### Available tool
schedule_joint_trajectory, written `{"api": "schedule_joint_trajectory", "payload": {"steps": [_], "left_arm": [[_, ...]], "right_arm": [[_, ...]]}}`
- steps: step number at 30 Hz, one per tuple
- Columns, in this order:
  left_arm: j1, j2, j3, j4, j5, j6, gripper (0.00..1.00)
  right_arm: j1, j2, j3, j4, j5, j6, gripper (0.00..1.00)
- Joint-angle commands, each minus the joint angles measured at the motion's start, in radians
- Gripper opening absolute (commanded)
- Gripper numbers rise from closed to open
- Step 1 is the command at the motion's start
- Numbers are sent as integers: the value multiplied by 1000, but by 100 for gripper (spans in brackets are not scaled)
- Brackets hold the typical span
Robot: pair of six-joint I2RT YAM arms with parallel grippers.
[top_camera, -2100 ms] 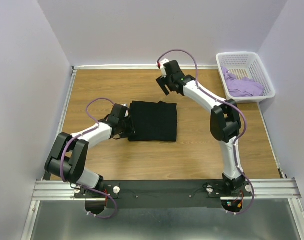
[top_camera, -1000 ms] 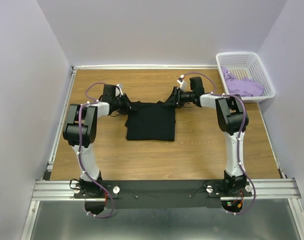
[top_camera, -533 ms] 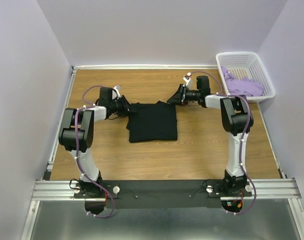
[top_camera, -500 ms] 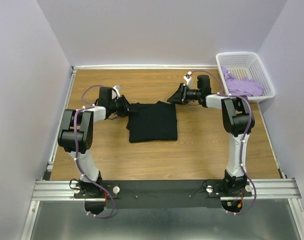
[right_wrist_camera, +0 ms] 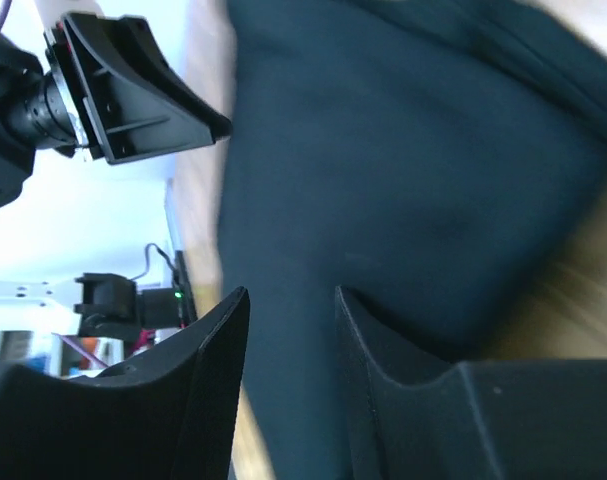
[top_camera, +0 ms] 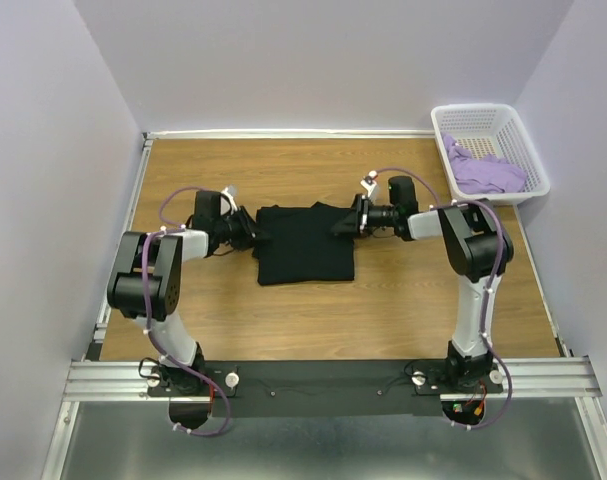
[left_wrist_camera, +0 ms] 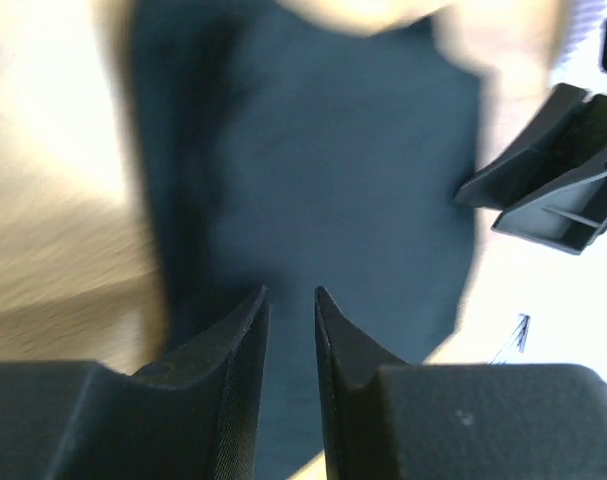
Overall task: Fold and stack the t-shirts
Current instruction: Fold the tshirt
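The black t-shirt lies folded into a rectangle in the middle of the table. My left gripper lies low at its left edge, pointing right. In the left wrist view the left gripper has a narrow gap between its jaws, with nothing in it and the black t-shirt just ahead. My right gripper lies low at the shirt's upper right edge, pointing left. In the right wrist view the right gripper is open over the black t-shirt. The lavender t-shirt is crumpled in the basket.
The white lattice basket stands at the far right corner of the table. Purple walls close in the table on the left, back and right. Bare wood lies between the shirt and the arm bases.
Both grippers came in from apart to the shirt's far corners, then slid a little nearer along its sides. The right gripper pulled back briefly and returned to the right edge. The shirt shifted slightly.
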Motion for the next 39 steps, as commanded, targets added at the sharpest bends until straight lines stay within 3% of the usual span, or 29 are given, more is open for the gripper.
{"api": "schedule_joint_trajectory", "payload": {"steps": [1, 6, 9, 13, 19, 25, 32, 37, 39], "left_arm": [[3, 83, -54, 43, -20, -34, 32], [15, 38, -69, 37, -24, -34, 31], [13, -60, -69, -6, -38, -18, 34], [-2, -157, -103, -80, -72, 11, 38], [-141, -367, -193, -178, -161, 9, 39], [-184, -334, -288, -173, -170, -9, 39], [-165, -261, -318, -201, -214, -9, 33], [-152, -373, -302, -256, -251, 6, 33], [-152, -407, -269, -274, -266, 14, 38]], "right_arm": [[-19, 89, -35, 16, -8, -44, 47], [-40, 65, -15, -61, -2, -98, 45], [-33, -13, 11, -170, 15, -146, 46], [-3, -131, -32, -192, -8, -141, 46], [108, -257, -177, -192, -32, -120, 46], [118, -190, -298, -189, -9, -159, 46], [32, -99, -320, -189, 0, -85, 45], [26, -196, -326, -212, -29, -104, 46], [26, -242, -314, -227, -31, -115, 46]]}}
